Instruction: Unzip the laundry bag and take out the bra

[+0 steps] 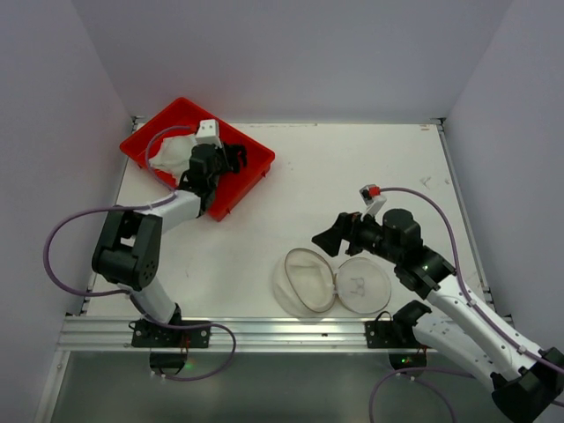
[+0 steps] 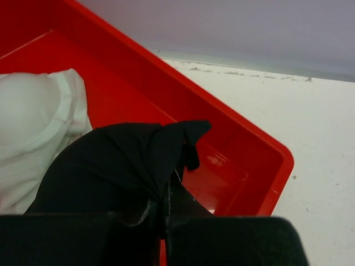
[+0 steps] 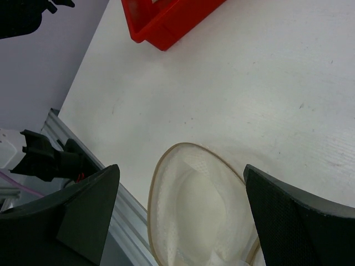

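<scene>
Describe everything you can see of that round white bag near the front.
The laundry bag is a white mesh pouch lying unzipped and spread like a clamshell near the front edge of the table: two round halves side by side, joined at the middle. The left half has a thin tan rim and shows its pale inside; the right half lies flat and bears a small dark drawing. Nothing appears to lie inside. The open right end effector hovers close by without touching it.

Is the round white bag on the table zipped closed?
No, the laundry bag lies spread open, its two round halves side by side on the table.
</scene>
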